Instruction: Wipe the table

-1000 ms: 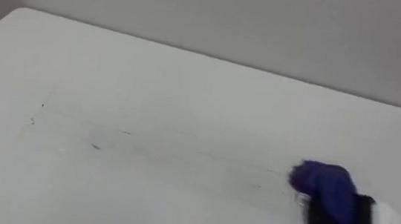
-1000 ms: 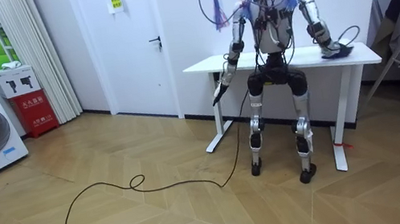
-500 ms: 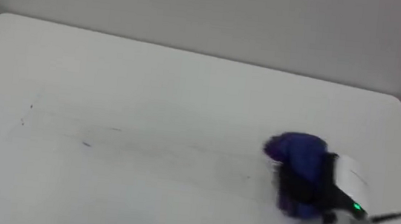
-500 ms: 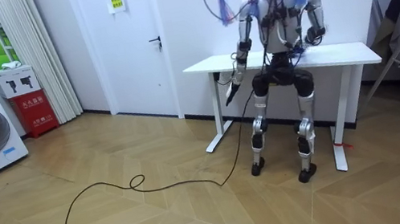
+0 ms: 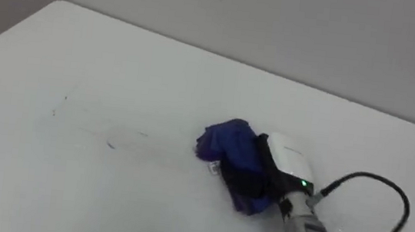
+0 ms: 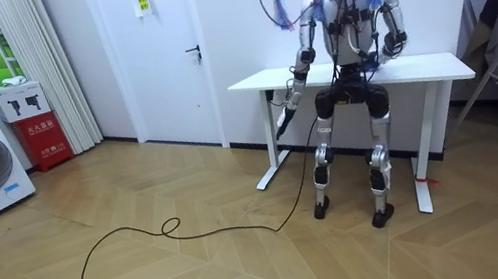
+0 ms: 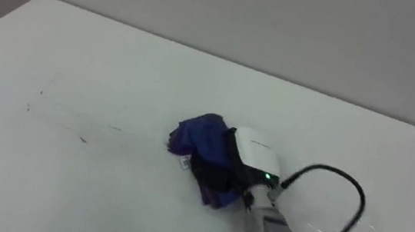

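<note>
I have the right robot hand [image 5: 275, 169] at the lower centre-right of the eye view, clenched around the bunched blue cloth [image 5: 224, 141]. The cloth lies on the white surface [image 5: 120, 68] near mid-frame. Faint dark marks [image 5: 110, 144] show on the surface left of the cloth. In the room view, the left robot hand [image 6: 293, 93] hangs by the surface's edge, left of centre. It is open.

No writing anywhere is clear enough to read.
</note>
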### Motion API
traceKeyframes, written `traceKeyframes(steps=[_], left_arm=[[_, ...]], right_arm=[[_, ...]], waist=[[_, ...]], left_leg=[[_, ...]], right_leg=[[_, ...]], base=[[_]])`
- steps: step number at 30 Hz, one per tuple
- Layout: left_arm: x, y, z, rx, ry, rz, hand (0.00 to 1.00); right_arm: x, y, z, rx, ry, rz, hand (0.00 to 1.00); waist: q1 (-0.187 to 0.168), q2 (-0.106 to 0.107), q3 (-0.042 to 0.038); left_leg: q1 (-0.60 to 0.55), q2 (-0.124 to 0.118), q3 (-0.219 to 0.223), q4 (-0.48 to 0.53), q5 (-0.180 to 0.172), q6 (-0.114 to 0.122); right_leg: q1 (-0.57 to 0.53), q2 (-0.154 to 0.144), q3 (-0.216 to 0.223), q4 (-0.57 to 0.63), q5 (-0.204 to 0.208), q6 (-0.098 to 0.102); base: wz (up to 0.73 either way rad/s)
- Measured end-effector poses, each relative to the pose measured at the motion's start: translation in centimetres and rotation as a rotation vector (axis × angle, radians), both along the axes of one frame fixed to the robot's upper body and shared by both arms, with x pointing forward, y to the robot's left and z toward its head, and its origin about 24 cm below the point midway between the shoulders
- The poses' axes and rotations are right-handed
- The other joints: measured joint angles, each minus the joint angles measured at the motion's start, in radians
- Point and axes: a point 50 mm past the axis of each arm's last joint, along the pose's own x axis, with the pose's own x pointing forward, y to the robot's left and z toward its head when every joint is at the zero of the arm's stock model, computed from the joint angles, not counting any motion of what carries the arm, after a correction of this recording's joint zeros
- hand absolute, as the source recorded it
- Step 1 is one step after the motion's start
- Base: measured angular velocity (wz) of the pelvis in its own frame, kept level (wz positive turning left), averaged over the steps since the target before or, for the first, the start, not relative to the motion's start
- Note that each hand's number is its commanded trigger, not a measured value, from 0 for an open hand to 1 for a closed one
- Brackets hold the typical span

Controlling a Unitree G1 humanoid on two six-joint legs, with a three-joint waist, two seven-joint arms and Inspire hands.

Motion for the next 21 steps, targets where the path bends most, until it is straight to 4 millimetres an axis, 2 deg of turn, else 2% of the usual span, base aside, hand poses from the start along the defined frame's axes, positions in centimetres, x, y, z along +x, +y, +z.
traceKeyframes(steps=[1,4,8,12,16,18,21], left_arm=[[0.4,0.2,0.1,0.008,-0.015,-0.002,0.0],[1.8,0.5,0.4,0.028,-0.059,-0.034,0.0],[3.8,0.0,0.5,0.028,-0.137,-0.051,0.0],[4.1,-1.4,0.2,0.001,-0.153,-0.065,0.0],[2.9,-2.2,-0.2,-0.02,-0.136,-0.023,0.0],[2.9,-2.4,-0.2,-0.024,-0.14,-0.005,0.0],[3.0,-2.6,-0.3,-0.028,-0.142,-0.01,0.0]], right_arm=[[-1.1,-1.7,-0.2,-0.012,-0.006,-0.074,1.0],[-3.1,-4.7,-0.5,-0.049,-0.02,-0.212,1.0],[-3.2,-5.1,-0.8,-0.047,-0.007,-0.257,0.99],[-1.6,-3.9,-0.6,-0.017,0.0,-0.26,0.0],[0.8,-1.1,0.0,-0.011,0.038,-0.128,0.0],[1.6,0.2,0.2,-0.027,0.049,-0.053,0.0],[2.6,1.7,0.7,-0.029,0.063,0.027,0.0]], waist=[[-0.017,0.003,-0.0038],[-0.042,0.011,-0.0087],[-0.039,0.013,-0.009],[-0.017,0.013,-0.0082],[-0.003,0.012,-0.0039],[0.014,0.011,-0.0025],[0.017,0.006,0.0012]], left_leg=[[0.002,-0.002,0.006,0.001,0.0,0.001],[0.004,-0.002,0.032,0.008,-0.002,0.005],[0.015,-0.002,0.036,0.007,-0.004,0.005],[0.018,0.004,0.046,0.008,-0.006,-0.001],[0.012,0.005,0.038,0.008,-0.006,-0.003],[0.01,0.005,0.038,0.008,-0.006,-0.003],[0.005,0.005,0.036,0.008,-0.006,-0.003]], right_leg=[[0.003,-0.004,0.002,0.004,0.0,0.0],[0.005,-0.01,0.005,0.015,-0.002,0.004],[0.012,-0.009,0.012,0.018,-0.002,0.003],[0.0,-0.006,0.023,0.033,0.002,-0.004],[-0.015,-0.002,0.031,0.04,0.005,-0.008],[-0.024,0.0,0.037,0.046,0.005,-0.008],[-0.03,0.0,0.039,0.047,0.006,-0.009]], base=[[0.0],[-0.02],[-0.04],[-0.1],[-0.08],[-0.09],[-0.02]])
